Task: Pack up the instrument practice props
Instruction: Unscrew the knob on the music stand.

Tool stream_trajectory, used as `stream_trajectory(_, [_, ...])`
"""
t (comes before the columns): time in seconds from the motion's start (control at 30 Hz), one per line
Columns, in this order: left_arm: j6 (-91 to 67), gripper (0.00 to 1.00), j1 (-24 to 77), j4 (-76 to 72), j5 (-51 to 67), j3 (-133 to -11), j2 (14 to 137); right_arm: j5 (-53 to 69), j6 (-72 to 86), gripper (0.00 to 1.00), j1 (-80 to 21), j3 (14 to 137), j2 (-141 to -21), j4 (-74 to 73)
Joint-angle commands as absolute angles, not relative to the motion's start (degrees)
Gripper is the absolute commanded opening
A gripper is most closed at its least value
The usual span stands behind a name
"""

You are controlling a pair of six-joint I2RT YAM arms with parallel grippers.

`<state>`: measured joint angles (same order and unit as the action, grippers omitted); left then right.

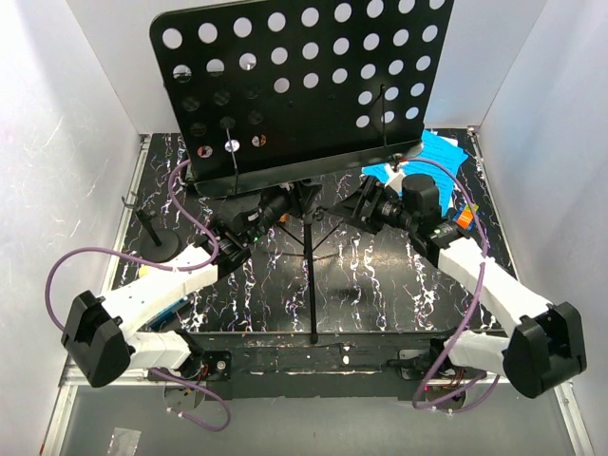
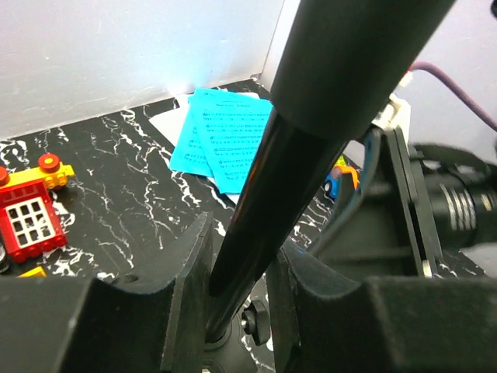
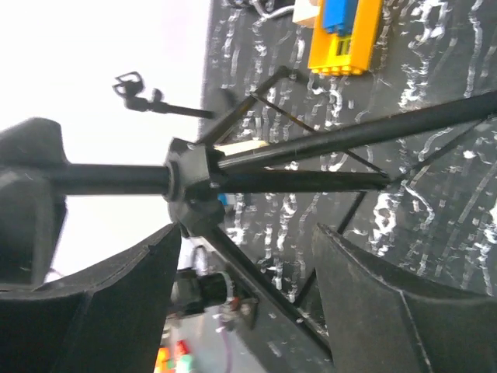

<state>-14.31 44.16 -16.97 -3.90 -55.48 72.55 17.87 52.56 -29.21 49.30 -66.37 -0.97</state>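
Blocks (image 2: pixel 31 221) and blue pages (image 2: pixel 225 140) near music stand (image 1: pixel 313 142); left jaws tight on its pole (image 2: pixel 264 194), right jaws apart.

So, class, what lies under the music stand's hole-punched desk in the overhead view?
Blue sheet-music pages poke out at the desk's right edge; small coloured bits show through some holes. The rest of the table there is covered.

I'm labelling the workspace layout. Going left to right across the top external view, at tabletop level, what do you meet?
small black mic stand → left claw → music stand pole → right claw → blue sheet-music pages
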Motion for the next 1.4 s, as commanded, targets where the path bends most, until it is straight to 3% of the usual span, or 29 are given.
stream_trajectory(0.0, [-16.79,0.0,43.24,-14.85,-9.76,-52.83,67.07,41.36,64.92,0.74,-22.69,48.61,-71.26,14.2])
stream_trajectory(0.27, [-15.82,0.0,43.15,-14.85,-2.73,-52.56,66.97,59.93,77.08,0.71,-21.27,51.67,-83.05,31.37])
stream_trajectory(0.7, [-13.18,0.0,42.72,-12.39,6.24,-55.54,65.65,68.55,73.48,0.58,-21.62,57.83,-90.35,26.19])
stream_trajectory(0.8, [-13.62,0.0,42.19,-12.22,6.5,-56.42,65.74,68.91,71.29,0.59,-22.41,59.06,-91.4,22.87])
stream_trajectory(0.97, [-13.8,0.0,41.57,-11.95,7.38,-58.27,66.36,66.37,59.26,0.69,-22.85,63.01,-91.05,4.87])
stream_trajectory(1.07, [-14.06,0.0,41.66,-12.13,8.17,-58.45,66.8,65.3,54.93,0.69,-23.47,65.47,-92.1,-1.57])
stream_trajectory(1.37, [-14.33,0.0,41.66,-13.18,8.53,-58.01,66.88,64.78,54.67,0.42,-24.43,68.2,-96.24,-3.43])
